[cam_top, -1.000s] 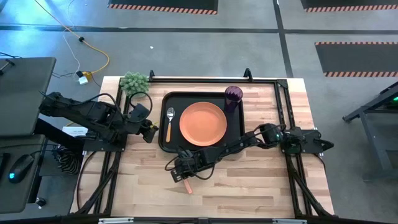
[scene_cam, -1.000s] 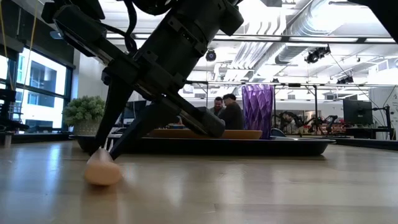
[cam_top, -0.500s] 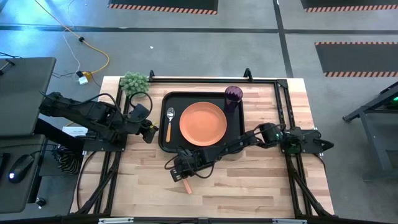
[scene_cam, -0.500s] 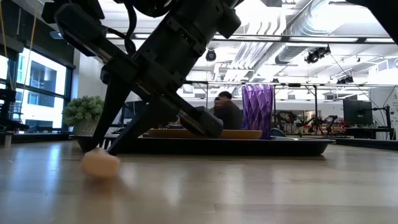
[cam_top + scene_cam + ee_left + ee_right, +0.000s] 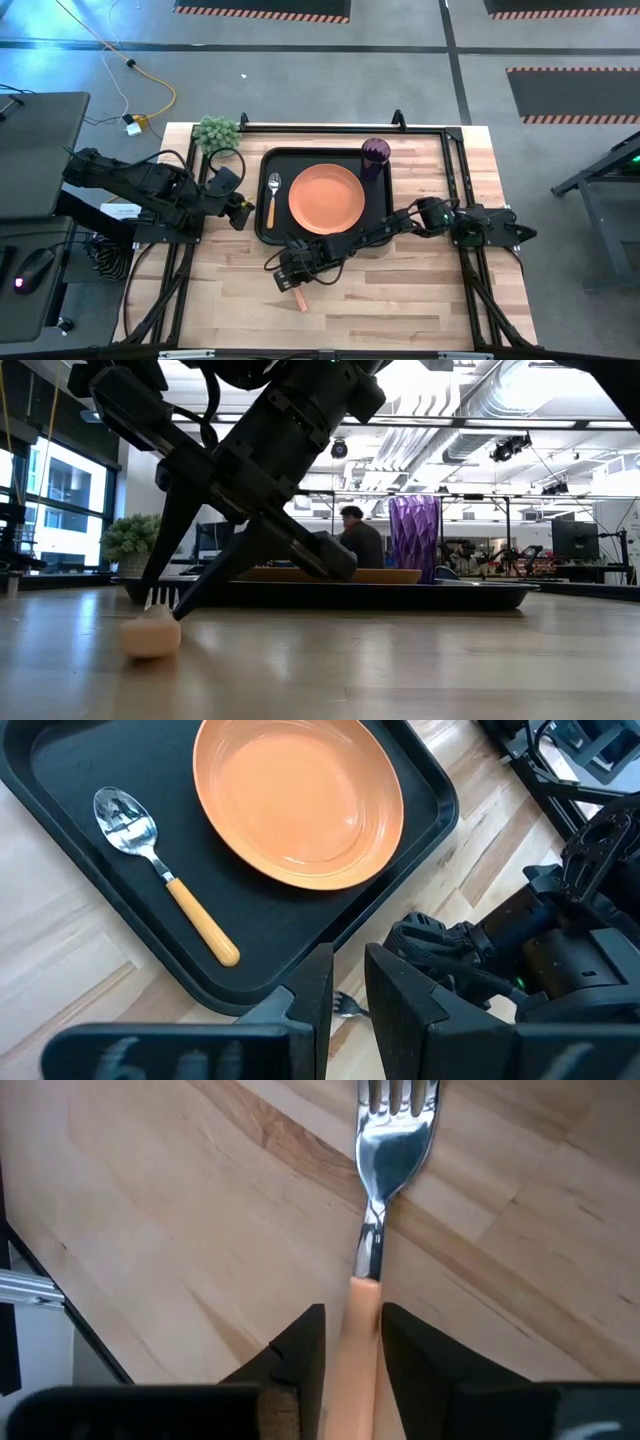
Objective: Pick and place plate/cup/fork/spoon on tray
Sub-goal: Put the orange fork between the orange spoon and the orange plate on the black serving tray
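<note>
The black tray (image 5: 268,232) lies mid-table and holds the orange plate (image 5: 326,198), the spoon (image 5: 272,195) and the purple cup (image 5: 375,153) in its far right corner. The fork (image 5: 385,1150) lies on the bare wood just near of the tray, its orange handle (image 5: 301,298) toward the near edge and its tines (image 5: 345,1007) toward the tray. My right gripper (image 5: 292,283) is low over the fork and part open around its handle. My left gripper (image 5: 243,212) waits shut and empty at the tray's left side. My right gripper has the fork's orange handle (image 5: 362,1295) between its two fingers, one on each side. The fingers (image 5: 165,550) slant down from above and from the table's right. The handle's free end (image 5: 150,638) is at the table top, and the tines (image 5: 160,597) point away toward the tray.
A small green plant (image 5: 216,130) stands at the table's far left corner. Dark frame rails (image 5: 455,170) run along the table's sides and far edge. Bare wood (image 5: 400,300) lies near of the tray. A person shows in the room beyond (image 5: 355,540).
My right gripper has opened slightly in place, staying low. The fork's handle end has slid a little leftward, and the tines now show beside the fingers in the low view.
</note>
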Controlling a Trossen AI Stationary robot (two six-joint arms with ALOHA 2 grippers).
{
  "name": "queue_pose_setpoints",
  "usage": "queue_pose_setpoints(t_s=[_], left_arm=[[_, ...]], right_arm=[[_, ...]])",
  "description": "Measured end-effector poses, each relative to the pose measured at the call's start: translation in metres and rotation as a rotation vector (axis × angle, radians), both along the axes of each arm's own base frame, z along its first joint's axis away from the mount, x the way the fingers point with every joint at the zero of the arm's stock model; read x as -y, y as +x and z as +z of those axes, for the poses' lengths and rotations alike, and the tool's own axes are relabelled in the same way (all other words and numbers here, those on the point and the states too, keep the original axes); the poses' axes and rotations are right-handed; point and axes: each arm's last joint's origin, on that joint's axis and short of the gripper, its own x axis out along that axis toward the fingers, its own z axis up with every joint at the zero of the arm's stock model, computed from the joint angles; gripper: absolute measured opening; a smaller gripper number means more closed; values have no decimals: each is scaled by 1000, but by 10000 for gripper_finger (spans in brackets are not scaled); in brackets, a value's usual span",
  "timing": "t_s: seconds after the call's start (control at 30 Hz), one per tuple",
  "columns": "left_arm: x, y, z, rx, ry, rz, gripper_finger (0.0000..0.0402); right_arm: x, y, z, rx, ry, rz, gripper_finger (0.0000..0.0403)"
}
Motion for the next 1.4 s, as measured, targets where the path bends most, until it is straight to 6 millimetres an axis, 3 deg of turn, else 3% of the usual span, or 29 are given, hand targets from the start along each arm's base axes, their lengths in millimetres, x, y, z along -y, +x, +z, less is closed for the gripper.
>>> queue_pose_setpoints(t_s=[0.13,0.3,0.77,0.9,1.13,1.4], left_arm=[[0,0,0,-1,3,-3,51],[0,0,0,-2,-9,-5,51],[-1,0,-4,-21,-51,18,56],[-1,0,-10,-39,-83,39,78],[2,1,-21,-79,-233,92,123],[7,14,-21,-21,-343,177,124]], right_arm=[[2,1,1,-11,27,3,96],[6,5,16,-8,67,41,96],[18,-11,109,-93,-296,90,96],[27,-25,140,-136,-439,92,96],[45,-71,186,-177,-594,29,96],[63,-109,235,-150,-691,53,96]])
